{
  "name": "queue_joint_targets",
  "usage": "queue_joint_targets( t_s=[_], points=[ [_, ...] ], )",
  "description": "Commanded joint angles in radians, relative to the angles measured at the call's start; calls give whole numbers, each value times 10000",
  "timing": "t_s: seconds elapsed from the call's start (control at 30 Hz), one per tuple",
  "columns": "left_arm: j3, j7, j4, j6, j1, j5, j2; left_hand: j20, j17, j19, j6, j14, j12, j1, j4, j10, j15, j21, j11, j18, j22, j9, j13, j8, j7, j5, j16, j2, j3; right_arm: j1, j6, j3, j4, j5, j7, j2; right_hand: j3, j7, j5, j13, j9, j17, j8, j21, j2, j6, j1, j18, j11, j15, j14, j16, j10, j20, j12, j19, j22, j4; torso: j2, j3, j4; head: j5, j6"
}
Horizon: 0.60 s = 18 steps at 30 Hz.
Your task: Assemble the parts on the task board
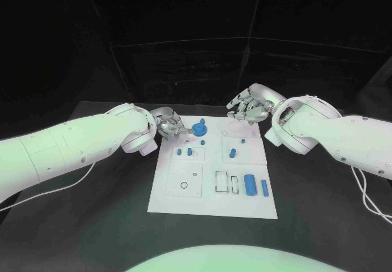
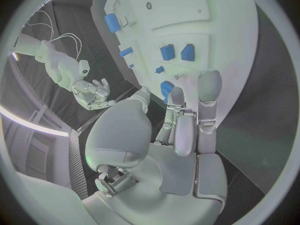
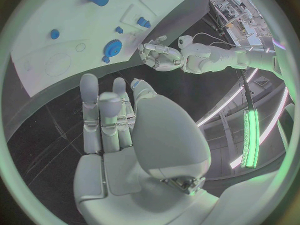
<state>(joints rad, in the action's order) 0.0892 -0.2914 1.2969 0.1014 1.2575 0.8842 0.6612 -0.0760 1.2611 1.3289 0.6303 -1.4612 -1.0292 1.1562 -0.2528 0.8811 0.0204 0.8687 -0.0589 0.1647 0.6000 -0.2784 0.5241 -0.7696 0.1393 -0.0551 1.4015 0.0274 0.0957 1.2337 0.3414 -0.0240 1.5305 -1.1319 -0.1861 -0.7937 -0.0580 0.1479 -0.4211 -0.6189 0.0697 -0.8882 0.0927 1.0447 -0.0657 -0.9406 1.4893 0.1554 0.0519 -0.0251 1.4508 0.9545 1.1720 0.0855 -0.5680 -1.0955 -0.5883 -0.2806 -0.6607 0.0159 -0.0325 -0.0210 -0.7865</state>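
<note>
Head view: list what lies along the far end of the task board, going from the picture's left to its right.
Left hand → round blue part → right hand, which hangs open past the task board, off its far right corner.

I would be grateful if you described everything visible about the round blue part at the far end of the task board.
The round blue part is a disc-shaped piece with a smaller raised knob at its centre, plastic by its look. It sits on the white task board near its far edge, toward the left side. The left robot hand is right beside it, fingertips reaching to its rim; whether they actually touch cannot be told. The right robot hand hovers apart from it, fingers partly curled.
</note>
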Motion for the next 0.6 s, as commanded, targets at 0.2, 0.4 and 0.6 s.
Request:
queue_joint_targets(
  t_s=[0.2,0.4,0.6],
  points=[
    [214,4178,-100,913,8,1117,-399,-405,-5125,-1472,492,2999,2656,2976,2074,-1308,-304,-1873,-459,121,-1394,1089,-2063,1125,398,-44,-3764,111,2062,16,-12,-5,-17,4,88,42,-5,7,-58,11,-8,10,2,-33,-8,-87,-95,166,27,23,-18,-34,-45,7,54,63,10,-33,-15,11,23,73,84],
    [520,4593,-313,983,0,3070,-741,-310,-5169,-1074,1748,2383,4075,2656,2723,-388,-308,-1852,-413,185,-1422,2121,-3591,2671,251,-46,-3407,869,2895,15,-23,-5,-34,4,92,74,-13,7,-65,21,-8,-19,2,-43,-9,-87,-98,166,26,24,-10,-17,-48,8,54,58,14,-36,-5,-5,14,129,140],
    [659,4223,-582,907,-1,4563,-1065,-273,-3494,-460,2034,1197,4531,2327,2850,-135,-274,-1605,-353,191,-1332,2158,-4051,3229,159,-53,-2002,1130,2871,15,-37,-5,-43,4,93,105,-13,7,-65,21,-8,-19,2,-43,-9,-87,-98,166,26,24,-10,-17,-48,8,54,58,14,-36,-8,3,5,167,169]
  ],
)
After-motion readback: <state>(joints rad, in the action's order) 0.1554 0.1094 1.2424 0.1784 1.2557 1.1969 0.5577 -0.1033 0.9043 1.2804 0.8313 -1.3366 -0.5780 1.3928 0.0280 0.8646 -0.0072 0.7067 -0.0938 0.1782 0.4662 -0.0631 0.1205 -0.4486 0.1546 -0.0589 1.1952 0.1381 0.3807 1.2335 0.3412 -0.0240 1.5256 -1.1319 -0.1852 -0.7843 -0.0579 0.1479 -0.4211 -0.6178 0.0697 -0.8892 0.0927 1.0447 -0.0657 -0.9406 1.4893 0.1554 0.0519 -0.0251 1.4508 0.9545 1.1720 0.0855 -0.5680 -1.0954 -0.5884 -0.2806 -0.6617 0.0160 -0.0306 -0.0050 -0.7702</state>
